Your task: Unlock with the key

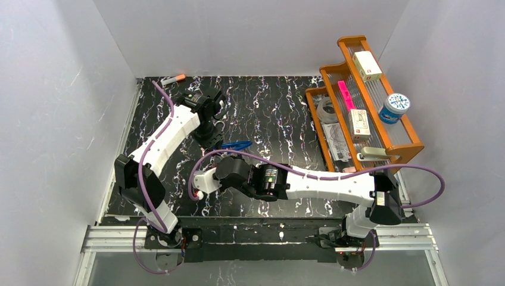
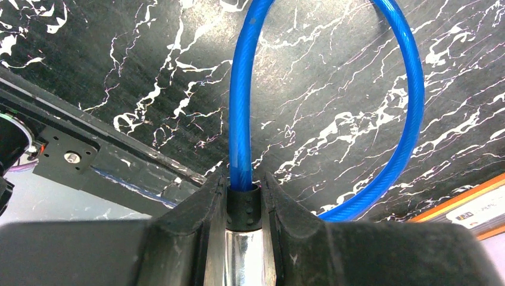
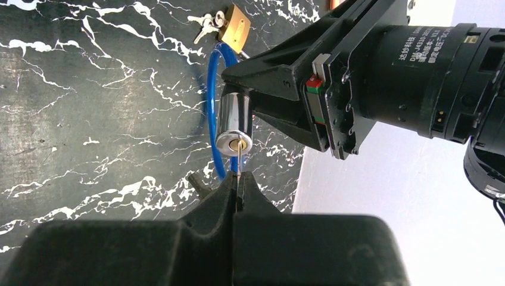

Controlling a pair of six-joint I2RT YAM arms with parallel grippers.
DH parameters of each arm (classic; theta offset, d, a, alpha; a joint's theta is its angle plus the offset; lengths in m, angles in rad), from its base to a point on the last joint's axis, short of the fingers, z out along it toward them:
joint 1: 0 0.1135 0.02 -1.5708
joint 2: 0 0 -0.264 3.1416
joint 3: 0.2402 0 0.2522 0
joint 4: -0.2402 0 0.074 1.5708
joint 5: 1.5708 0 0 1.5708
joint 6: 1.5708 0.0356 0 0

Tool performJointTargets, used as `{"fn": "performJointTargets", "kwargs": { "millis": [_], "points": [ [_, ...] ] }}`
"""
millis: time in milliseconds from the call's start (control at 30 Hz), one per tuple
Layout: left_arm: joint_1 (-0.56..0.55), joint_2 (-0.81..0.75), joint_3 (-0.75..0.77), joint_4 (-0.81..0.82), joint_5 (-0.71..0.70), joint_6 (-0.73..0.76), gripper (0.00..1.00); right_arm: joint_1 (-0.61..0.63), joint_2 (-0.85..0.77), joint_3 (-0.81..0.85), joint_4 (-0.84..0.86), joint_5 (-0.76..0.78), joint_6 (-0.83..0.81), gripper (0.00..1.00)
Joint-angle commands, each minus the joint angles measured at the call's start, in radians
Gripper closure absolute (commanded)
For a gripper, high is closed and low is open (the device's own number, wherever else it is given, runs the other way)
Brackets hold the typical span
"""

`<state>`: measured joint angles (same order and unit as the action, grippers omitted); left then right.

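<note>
Closest to the right wrist lens, the right gripper (image 3: 238, 186) is pinched fully together on a thin metal key (image 3: 239, 162). The key's blade runs straight up from the fingertips into the brass keyhole (image 3: 236, 143) on the end face of a chrome cylindrical lock body (image 3: 233, 119). The left gripper (image 2: 245, 193) holds that lock body, with its jaws set narrow and clamped on the cylinder's sides and the keyhole end turned toward the right arm. From the lock's other end, a blue plastic-coated cable (image 2: 238, 89) rises out of a black collar, loops round and comes back down behind one finger. The loop hangs over the black white-veined marble surface (image 3: 89, 119). Further back on that surface lies a brass padlock (image 3: 231, 28) with its own small keys, well apart from both grippers.

Judging the progress, the lock is picked up and presented, the key is grasped, and its tip has found the slot. A stretch of blade shows between the fingertips and the lock face, so the key looks only partly seated. The cable end sits in its collar and nothing shows the cylinder turned. What seems left is pushing the key home, turning it, and drawing the cable end free. The main risk is the thin blade bending or slipping in the pinch if the two arms are not kept in line.
</note>
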<state>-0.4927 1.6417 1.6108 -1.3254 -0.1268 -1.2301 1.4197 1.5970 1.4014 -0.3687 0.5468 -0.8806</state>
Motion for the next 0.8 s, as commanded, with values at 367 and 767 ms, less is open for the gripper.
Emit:
{"fn": "performJointTargets", "kwargs": {
  "millis": [367,767],
  "points": [
    [0.000,-0.056,-0.008,-0.023,0.008,-0.003,1.00,-0.034,-0.006,0.025,0.032,0.058,0.022,0.99],
    [0.000,-0.043,-0.018,-0.015,0.005,-0.008,1.00,-0.034,-0.022,0.021,0.014,0.024,0.044,0.99]
  ]
}}
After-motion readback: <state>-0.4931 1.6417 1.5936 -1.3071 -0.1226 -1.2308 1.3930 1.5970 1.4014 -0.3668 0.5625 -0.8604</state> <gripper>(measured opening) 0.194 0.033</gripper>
